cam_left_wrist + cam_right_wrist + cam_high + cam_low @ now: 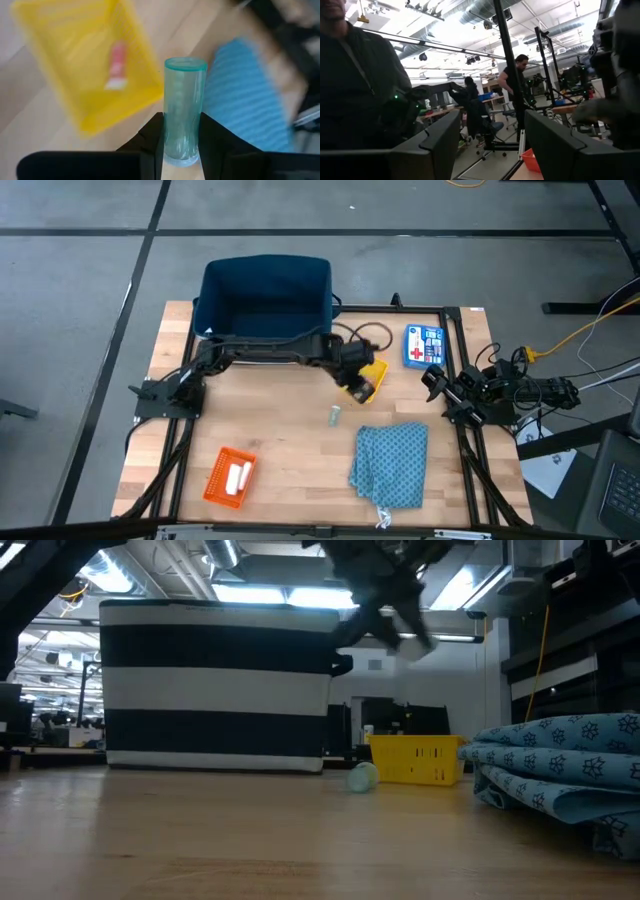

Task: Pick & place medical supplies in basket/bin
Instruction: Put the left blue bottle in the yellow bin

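The left gripper [181,145] holds a green tube [184,110] tight between its jaws, above the yellow basket [368,379]. The right gripper [436,383] waits at the table's right edge, jaws apart and empty.

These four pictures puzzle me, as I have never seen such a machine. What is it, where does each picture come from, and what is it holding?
It is a robot with two dark arms at a wooden table. One camera looks down from above, one sits at table height, and one rides on each wrist. The left gripper is shut on a green tube above the yellow basket, which holds a red tube. Another tube, a teal cloth, an orange basket, a blue box and a dark bin also sit there. The right gripper waits, open, at the table's right edge.
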`<action>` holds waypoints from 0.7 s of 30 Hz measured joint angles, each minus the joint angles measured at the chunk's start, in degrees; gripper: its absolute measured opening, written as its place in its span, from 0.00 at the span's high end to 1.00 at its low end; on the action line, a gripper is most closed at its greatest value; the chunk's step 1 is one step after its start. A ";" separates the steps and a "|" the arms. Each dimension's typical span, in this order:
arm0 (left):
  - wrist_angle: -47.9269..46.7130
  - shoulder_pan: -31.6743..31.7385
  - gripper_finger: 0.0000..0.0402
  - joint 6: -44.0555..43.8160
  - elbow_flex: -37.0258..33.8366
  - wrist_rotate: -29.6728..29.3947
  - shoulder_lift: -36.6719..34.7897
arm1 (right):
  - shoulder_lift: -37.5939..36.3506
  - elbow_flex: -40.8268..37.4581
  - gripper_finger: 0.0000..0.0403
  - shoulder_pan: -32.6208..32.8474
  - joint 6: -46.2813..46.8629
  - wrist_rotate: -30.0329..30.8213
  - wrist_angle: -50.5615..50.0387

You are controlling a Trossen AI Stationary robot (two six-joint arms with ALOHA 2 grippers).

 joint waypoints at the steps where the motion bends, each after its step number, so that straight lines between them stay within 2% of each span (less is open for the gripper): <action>1: 2.44 0.55 0.81 0.06 0.02 0.85 0.00 | 0.00 0.00 0.44 0.01 0.03 -0.01 0.01; 4: 8.35 2.22 0.81 0.12 0.09 2.58 0.79 | 0.00 0.00 0.44 0.00 0.23 -0.02 0.01; 7: 10.39 4.18 0.81 0.41 0.06 3.26 2.11 | 0.00 0.00 0.44 0.00 0.24 -0.01 0.02; 12: 10.33 6.93 0.79 2.22 0.02 4.09 4.14 | 0.00 0.00 0.44 0.00 0.27 0.00 0.02; 18: 10.35 8.22 0.74 0.50 -0.09 9.18 6.32 | 0.00 0.00 0.44 0.02 1.32 0.12 0.02; 21: 11.05 7.70 0.69 0.35 0.07 6.80 6.17 | 0.00 0.00 0.44 0.02 1.94 0.03 0.02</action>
